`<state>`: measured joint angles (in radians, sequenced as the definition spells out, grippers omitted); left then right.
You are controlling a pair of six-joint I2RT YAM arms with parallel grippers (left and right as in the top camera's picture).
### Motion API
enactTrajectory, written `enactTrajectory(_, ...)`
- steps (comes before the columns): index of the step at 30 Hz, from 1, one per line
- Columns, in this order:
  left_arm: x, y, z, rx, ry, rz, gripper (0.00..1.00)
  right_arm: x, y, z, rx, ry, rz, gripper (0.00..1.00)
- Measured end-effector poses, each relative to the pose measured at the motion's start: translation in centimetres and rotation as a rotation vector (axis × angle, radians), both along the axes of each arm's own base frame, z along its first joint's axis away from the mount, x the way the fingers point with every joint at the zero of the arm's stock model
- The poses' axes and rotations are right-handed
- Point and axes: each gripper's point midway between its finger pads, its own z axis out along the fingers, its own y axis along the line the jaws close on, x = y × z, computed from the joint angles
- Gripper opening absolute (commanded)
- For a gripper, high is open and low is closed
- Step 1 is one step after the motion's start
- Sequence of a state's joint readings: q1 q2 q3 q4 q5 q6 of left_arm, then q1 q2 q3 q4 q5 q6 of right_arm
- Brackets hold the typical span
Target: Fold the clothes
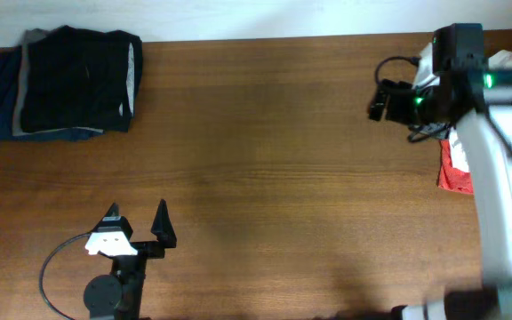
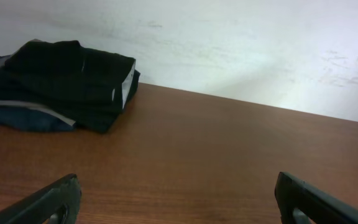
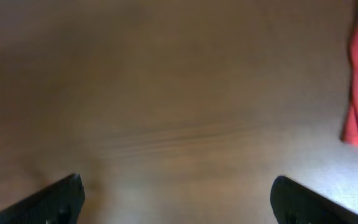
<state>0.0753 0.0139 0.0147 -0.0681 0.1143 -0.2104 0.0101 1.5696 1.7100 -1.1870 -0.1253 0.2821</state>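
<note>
Jaws wide apart on both arms, empty. L arm (image 1: 130, 253) low at near edge, aimed at folded dark clothes (image 1: 65, 84) far-left on surface (image 1: 265, 169). R arm (image 1: 492, 182) extended far right, partly over red/white garment (image 1: 454, 175).

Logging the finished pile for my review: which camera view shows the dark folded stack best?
Overhead: the dark folded stack shows whole, from above. Left wrist shows the stack side-on, cropped at the left edge. Right wrist does not show it.
</note>
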Motion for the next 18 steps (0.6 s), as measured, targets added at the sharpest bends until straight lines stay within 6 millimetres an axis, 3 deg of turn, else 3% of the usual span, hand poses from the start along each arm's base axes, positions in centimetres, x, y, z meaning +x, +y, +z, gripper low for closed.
enactTrajectory(1, 0.0, 0.0, 0.0, 0.0, -0.001, 0.0, 0.99, -2.6, 2.5, 4.3, -0.031, -0.182, 0.064, 0.99)
enactTrajectory(3, 0.0, 0.0, 0.1, 0.0, -0.002, 0.002, 0.99, -5.2, 2.9, 6.5, -0.05, -0.344, 0.072, 0.99)
enactTrajectory(4, 0.0, 0.0, 0.1, 0.0, -0.003, 0.003, 0.99, -6.5, 2.4, 6.4, -0.058, -0.38, 0.061, 0.99)
enactTrajectory(7, 0.0, 0.1, 0.0, 0.0, -0.002, 0.003, 0.99, -10.2, 0.7, 4.1, -0.077, -0.512, 0.007, 0.99)
enactTrajectory(11, 0.0, 0.1, 0.1, 0.0, -0.003, 0.003, 0.99, -14.4, -1.1, -1.5, -0.084, -0.645, -0.054, 0.99)
enactTrajectory(14, 0.0, 0.1, 0.1, 0.0, -0.003, 0.004, 0.99, -14.0, -1.3, -2.3, -0.057, -0.817, -0.073, 0.99)
enactTrajectory(18, 0.0, 0.1, 0.0, 0.0, -0.002, 0.004, 0.99, -13.2, -0.6, -6.3, -0.021, -0.902, -0.041, 0.99)
